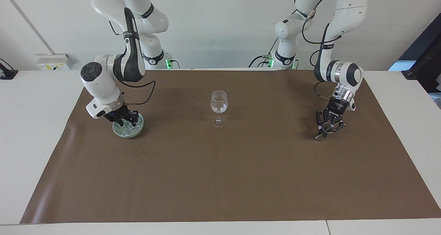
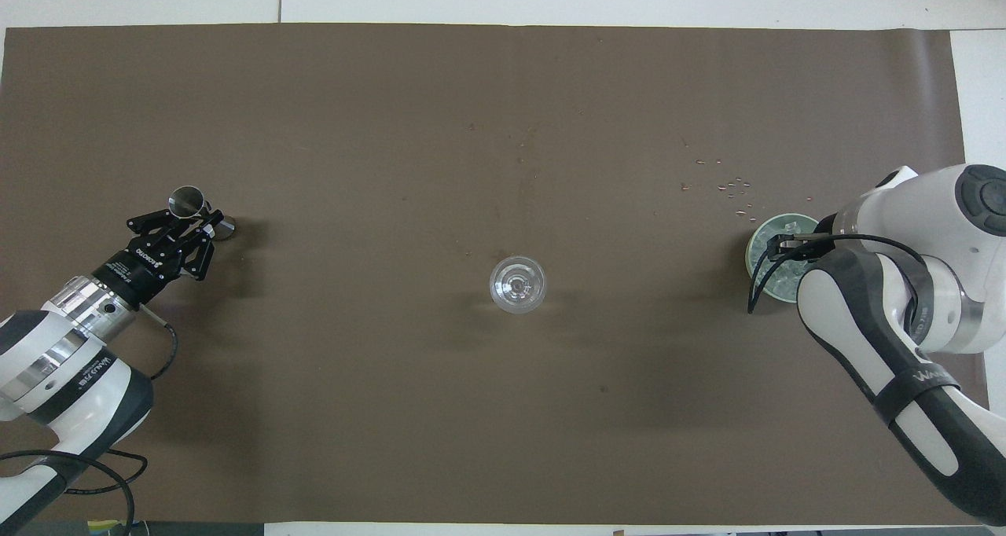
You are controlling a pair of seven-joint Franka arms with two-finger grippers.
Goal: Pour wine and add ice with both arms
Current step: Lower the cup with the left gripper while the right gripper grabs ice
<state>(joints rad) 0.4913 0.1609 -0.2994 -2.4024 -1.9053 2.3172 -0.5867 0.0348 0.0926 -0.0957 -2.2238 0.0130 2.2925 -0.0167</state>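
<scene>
The ice [image 1: 129, 128] is seen as a heap of small clear, glassy chunks piled in a pale green bowl [image 1: 119, 131], which stands on the brown mat [image 1: 220, 180] at the right arm's end of the table, level with the wine glass [image 1: 218, 104]. The right gripper [image 1: 124, 119] is lowered into the bowl among the chunks; its fingers are apart, but whether there is a chunk between them cannot be told. The stemmed glass stands upright at the mat's middle, well apart from the bowl. At the left arm's end, the left gripper [image 1: 327, 128] is held low over the mat, its jaws clamped on a small metal jigger [image 2: 189, 200] that is tilted, one end reaching the mat. A few small droplets [image 2: 731, 186] are scattered just beside the bowl. Wide bare mat is left around the glass and out to the mat's edge farthest from the robots.
</scene>
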